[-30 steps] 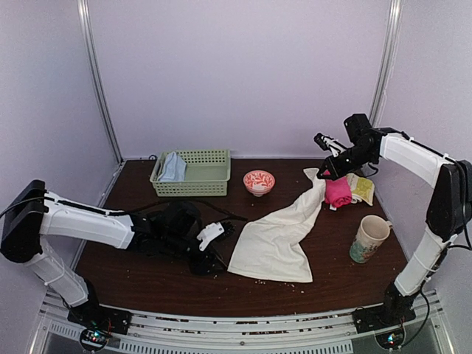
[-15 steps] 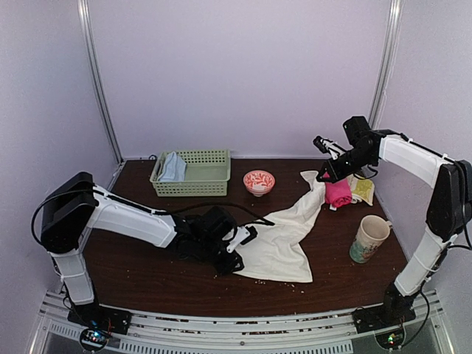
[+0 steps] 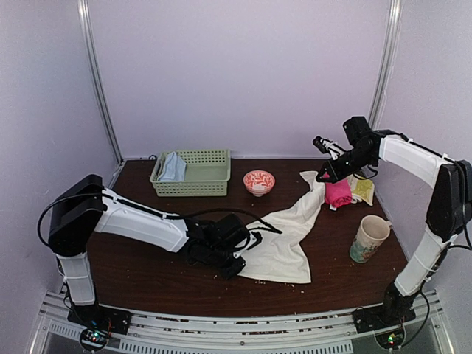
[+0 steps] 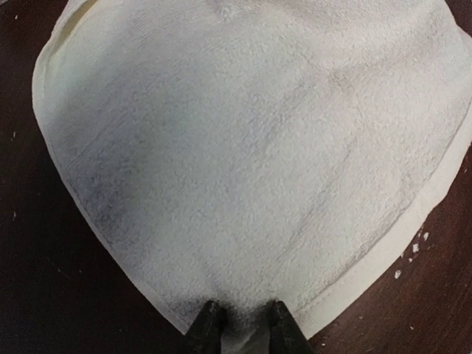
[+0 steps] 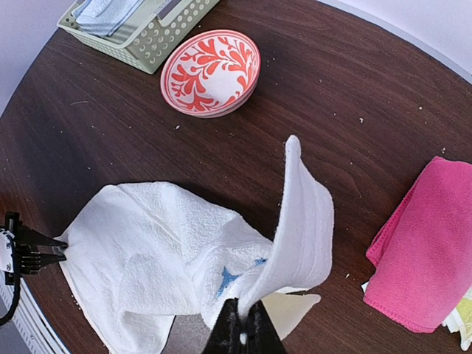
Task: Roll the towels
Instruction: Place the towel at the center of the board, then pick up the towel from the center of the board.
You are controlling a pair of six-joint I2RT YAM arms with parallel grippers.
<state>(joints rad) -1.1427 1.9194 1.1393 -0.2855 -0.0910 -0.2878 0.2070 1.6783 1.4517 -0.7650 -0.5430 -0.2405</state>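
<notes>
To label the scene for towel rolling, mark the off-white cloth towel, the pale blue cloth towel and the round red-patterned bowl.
off-white cloth towel [image 3: 284,234], top view, flat spread middle.
pale blue cloth towel [image 3: 172,168], top view, bunched middle.
round red-patterned bowl [image 5: 212,71], right wrist view, inner bottom.

I count two towels here: one off-white towel [image 3: 284,236] and one pale blue towel [image 3: 172,168]. Besides those I find one pale green slotted basket [image 3: 206,182], one red-and-white patterned bowl [image 3: 259,181], one printed mug [image 3: 369,239], one pink cloth [image 3: 338,192] and one yellow item [image 3: 363,189] that I cannot identify, all on a single dark wooden table [image 3: 147,276]. Of my own parts I count two arms with one gripper apiece, which makes two grippers: my left gripper [image 4: 242,332] and my right gripper [image 5: 242,328].
</notes>
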